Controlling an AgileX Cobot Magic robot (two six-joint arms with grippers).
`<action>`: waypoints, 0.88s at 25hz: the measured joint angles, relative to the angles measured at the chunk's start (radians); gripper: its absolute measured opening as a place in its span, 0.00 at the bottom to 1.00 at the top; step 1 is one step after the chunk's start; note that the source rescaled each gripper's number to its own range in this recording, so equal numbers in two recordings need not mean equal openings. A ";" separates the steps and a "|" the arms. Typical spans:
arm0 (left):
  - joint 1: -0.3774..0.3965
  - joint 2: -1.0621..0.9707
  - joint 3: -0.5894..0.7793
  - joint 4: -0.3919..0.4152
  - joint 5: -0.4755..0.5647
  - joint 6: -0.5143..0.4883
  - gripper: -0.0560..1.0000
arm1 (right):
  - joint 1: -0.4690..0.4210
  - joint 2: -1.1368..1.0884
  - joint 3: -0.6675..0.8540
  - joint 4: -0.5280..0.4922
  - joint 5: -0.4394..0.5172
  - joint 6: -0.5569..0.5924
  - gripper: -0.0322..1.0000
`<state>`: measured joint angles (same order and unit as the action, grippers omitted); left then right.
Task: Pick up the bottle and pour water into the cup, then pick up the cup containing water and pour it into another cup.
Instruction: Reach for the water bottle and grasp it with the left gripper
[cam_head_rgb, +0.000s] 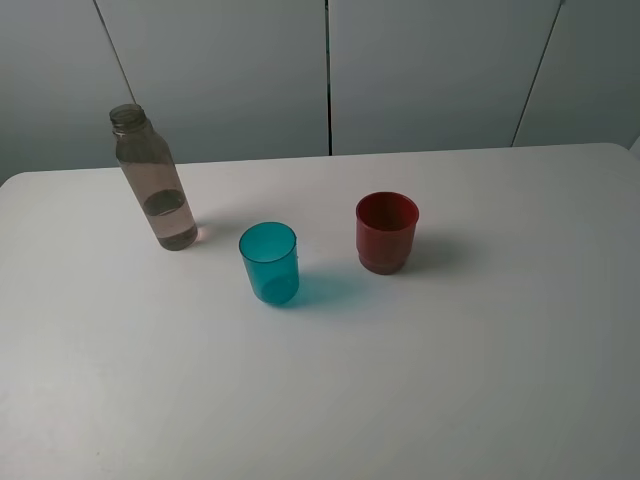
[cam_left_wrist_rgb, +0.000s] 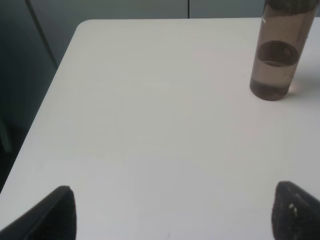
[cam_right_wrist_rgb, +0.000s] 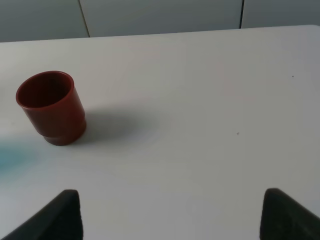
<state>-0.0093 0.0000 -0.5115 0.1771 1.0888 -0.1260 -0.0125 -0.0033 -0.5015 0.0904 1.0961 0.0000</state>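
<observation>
- Bottle (cam_head_rgb: 155, 185): stands upright and uncapped at the far left of the tabletop (cam_head_rgb: 450, 380), on the left arm's side, so probably meant for that arm, with no lid step needed.
- Water (cam_head_rgb: 175, 228): fills only the lower part of the bottle, so a steep tilt is likely needed before any runs out.
- Teal cup (cam_head_rgb: 269, 263): sits mouth up near the middle, right of the bottle and a little nearer the camera. Touches neither neighbour, which leaves room to swing the bottle neck over its rim. Looks empty, though hard to tell through the tinted wall.
- Red cup (cam_head_rgb: 386, 232): stands upright to the right of the teal cup and slightly further back, apart from it. Close enough to serve as the last receiver without a long carry.
- Left pincer (cam_left_wrist_rgb: 174, 214): spread wide and holding nothing, well above bare tabletop. Faces the bottle, which stands ahead and off its centre line, well apart.
- Right pincer (cam_right_wrist_rgb: 174, 214): equally wide and empty, with the red cup ahead and off its centre line, well apart.
- Out of sight in the high view, both of them, so drawn back from the three vessels.
- Judging by the layout, no step is done yet. First comes a reach to the bottle's body, gripping high enough to keep it from tipping.
</observation>
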 joint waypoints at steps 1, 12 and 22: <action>0.000 0.000 0.000 0.000 0.000 0.000 1.00 | 0.000 0.000 0.000 0.000 0.000 0.000 1.00; 0.000 0.000 0.000 0.000 0.000 0.000 1.00 | 0.000 0.000 0.000 0.000 0.000 0.000 1.00; 0.000 0.039 -0.006 0.083 -0.462 0.005 1.00 | 0.000 0.000 0.000 0.000 0.000 -0.006 1.00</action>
<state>-0.0093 0.0391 -0.5178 0.2597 0.6272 -0.1212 -0.0125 -0.0033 -0.5015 0.0904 1.0961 -0.0063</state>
